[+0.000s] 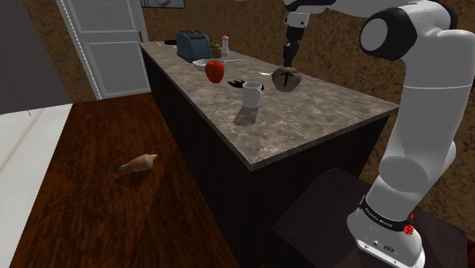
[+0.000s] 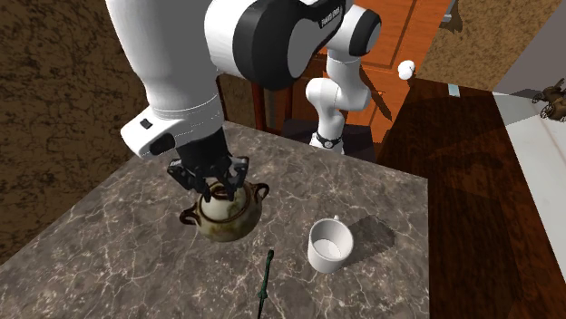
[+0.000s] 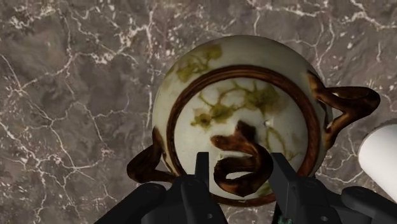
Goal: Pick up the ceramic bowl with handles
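Hovering straight over the bowl [image 3: 210, 83], my gripper [image 3: 242, 162] points down at its lid. Pincer open: fingers [image 3: 202, 172] stand apart, one on each side of the brown looped knob [image 3: 238, 153] on the lid, very close to it. Whether they press it, can't tell.

Bowl [image 2: 227, 216] is a cream, lidded, rounded pot with olive blotches, a brown ring on the lid and two dark brown handles, one [image 3: 347, 105] on each side. It sits upright on the grey-brown marble counter [image 2: 109, 245], shadow right under it.

Shoulder view: gripper [image 1: 289, 61] comes down onto the top of the bowl [image 1: 287, 80], towards the far side of the counter [image 1: 320, 114].

White mug [image 2: 329, 246] stands upright near the bowl, not touching; second exterior view puts it to the bowl's right. Slim dark utensil [image 2: 265, 281] lies on the counter in front of the bowl, apart from both.

Further along the counter in the shoulder view: red apple [image 1: 215, 71], blue-grey toaster [image 1: 192, 44]. Brown shell-like thing [image 1: 139, 163] lies on the wood floor.
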